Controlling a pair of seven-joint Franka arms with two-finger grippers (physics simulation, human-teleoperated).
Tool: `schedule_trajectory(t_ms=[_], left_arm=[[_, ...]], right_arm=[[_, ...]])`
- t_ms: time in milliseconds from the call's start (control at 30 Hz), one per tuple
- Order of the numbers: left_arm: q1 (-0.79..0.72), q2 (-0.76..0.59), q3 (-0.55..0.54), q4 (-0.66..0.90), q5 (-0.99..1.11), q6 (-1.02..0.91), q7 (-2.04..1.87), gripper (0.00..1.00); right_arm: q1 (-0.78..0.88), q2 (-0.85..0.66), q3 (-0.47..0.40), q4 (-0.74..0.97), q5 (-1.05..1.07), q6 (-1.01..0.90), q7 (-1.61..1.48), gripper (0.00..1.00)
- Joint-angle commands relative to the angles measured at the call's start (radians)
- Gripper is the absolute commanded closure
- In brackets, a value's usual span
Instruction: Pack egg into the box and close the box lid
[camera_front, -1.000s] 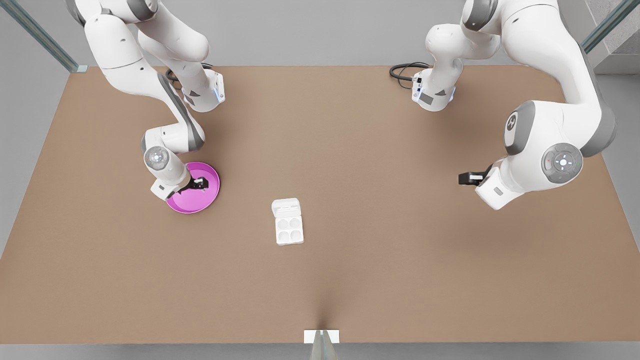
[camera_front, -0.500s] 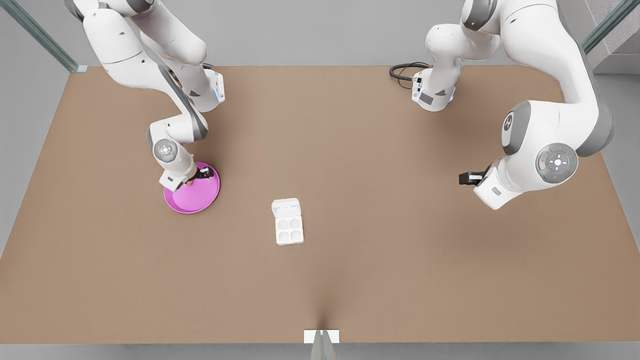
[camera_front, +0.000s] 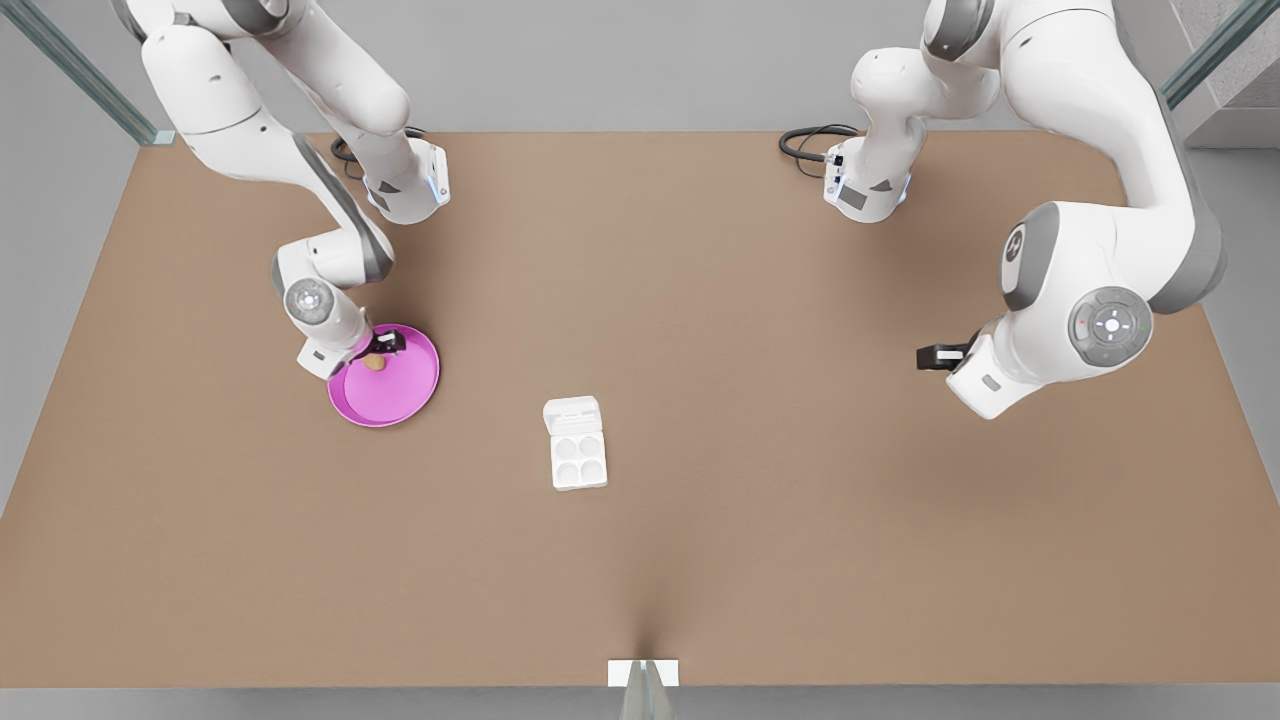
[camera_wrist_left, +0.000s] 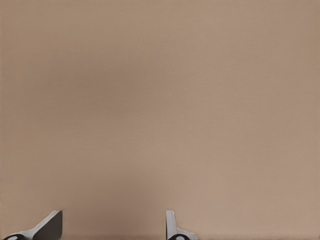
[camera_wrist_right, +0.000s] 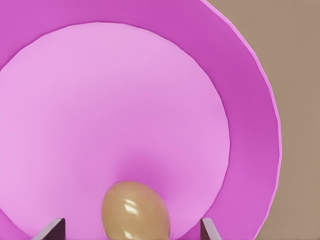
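The tan egg (camera_front: 374, 362) lies on the pink plate (camera_front: 400, 392) at the front view's left. My right gripper (camera_front: 386, 345) hovers low over the plate's far edge, right by the egg. The right wrist view has the egg (camera_wrist_right: 135, 210) between the open fingers of my right gripper (camera_wrist_right: 130, 226), with a gap on each side. The white box (camera_front: 578, 460) sits mid-table, its four cups bare and its lid (camera_front: 572, 412) lying flat open on the far side. My left gripper (camera_front: 930, 355) waits open at the front view's right, and the left wrist view shows this gripper (camera_wrist_left: 110, 226) above bare table.
The brown table (camera_front: 700, 560) spreads wide around the box. Black cables (camera_front: 810, 145) lie near the far arm bases. A small white marker (camera_front: 643, 672) sits at the near edge.
My right gripper has shifted toward the plate's far left edge, and the egg has come into sight beside it. The left arm has barely moved.
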Motion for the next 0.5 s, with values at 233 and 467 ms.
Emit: schedule_trajectory(t_ms=[233,467], left_arm=[[0.002,0.002,0.000,-0.002,0.001,0.003,-0.006,0.00],[0.005,0.004,0.000,-0.002,0.001,0.005,-0.006,0.00]], right_arm=[[0.000,0.036,0.002,0.004,-0.083,0.038,-0.025,0.00],[-0.002,0.030,0.002,0.004,-0.084,0.030,-0.024,0.00]])
